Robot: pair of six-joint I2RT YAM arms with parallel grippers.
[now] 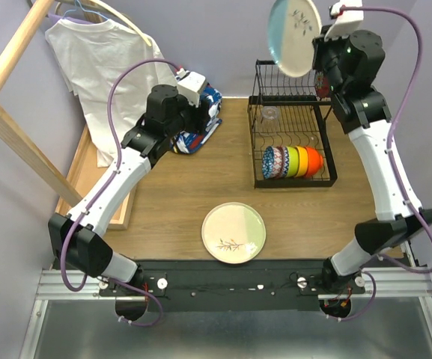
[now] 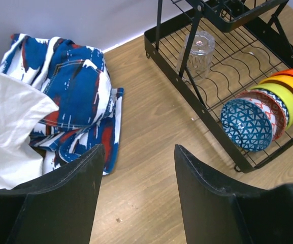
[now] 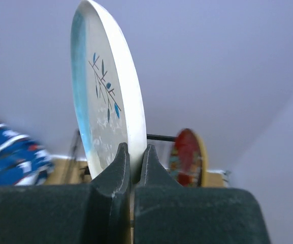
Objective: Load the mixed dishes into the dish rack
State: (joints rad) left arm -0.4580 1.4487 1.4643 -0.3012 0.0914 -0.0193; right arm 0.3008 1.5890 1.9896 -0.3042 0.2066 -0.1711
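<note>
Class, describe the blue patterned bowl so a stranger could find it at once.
Find the black wire dish rack at the far right of the table. A row of bowls stands on edge in its base. Take the left-end bowl: only it has blue triangles.

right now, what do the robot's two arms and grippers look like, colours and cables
Both arms, left arm and right arm, have white shells on the long links and bulky black joints. A thin purple cable loops along each. The left gripper and right gripper have matte black, wedge-shaped fingers.
</note>
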